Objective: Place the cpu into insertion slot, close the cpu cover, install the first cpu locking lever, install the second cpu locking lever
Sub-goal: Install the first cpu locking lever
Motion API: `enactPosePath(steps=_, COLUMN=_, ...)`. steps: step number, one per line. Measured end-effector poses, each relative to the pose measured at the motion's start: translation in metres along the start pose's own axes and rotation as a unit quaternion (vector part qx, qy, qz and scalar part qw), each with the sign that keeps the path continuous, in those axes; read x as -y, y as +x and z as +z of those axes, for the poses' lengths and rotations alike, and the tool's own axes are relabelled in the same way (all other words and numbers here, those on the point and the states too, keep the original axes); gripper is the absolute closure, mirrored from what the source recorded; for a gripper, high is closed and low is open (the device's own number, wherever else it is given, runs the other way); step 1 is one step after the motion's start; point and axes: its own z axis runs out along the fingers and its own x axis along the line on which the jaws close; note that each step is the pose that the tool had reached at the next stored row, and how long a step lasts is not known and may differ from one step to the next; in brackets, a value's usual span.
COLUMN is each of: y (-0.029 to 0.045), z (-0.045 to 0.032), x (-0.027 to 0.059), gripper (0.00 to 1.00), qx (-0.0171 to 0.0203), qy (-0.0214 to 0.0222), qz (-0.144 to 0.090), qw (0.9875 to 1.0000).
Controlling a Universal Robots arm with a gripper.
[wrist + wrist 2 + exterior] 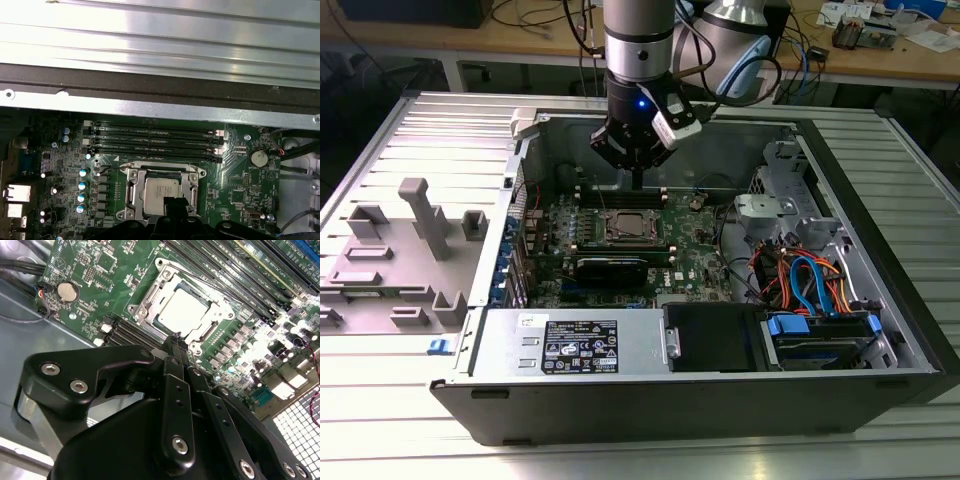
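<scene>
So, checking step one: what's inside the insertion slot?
The cpu lies in the insertion slot, its silver top showing through the cpu cover. Its edges and the slot's contacts are covered.

Ribbed metal tabletop (380, 430) in foreground — wooden workbench (920, 62) along back, strewn with cables (535, 12) and papers (932, 38).

Bright light glares off the ribbed table (200, 50) and green board (285, 335).

In the first wrist view the gripper (175, 203) hides one edge of the cpu (160, 190); the exterior view's edge crops the arm (638, 40).
</scene>
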Motion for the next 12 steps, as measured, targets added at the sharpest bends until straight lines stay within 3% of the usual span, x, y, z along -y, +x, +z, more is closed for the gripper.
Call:
enactPosePath(steps=5, y=0.0005, z=0.0000, x=0.0000, gripper=0.89, qx=0.0000, qy=-0.0002, qz=-0.001, qw=1.0000)
enactPosePath(steps=8, y=0.0010, z=-0.0001, x=0.0000, gripper=0.89, qx=-0.0023, qy=-0.0006, qz=-0.004, qw=1.0000)
enactPosePath(steps=12, y=0.0027, z=0.0004, x=-0.0002, gripper=0.89, qx=-0.0023, qy=-0.0002, qz=0.007, qw=1.0000)
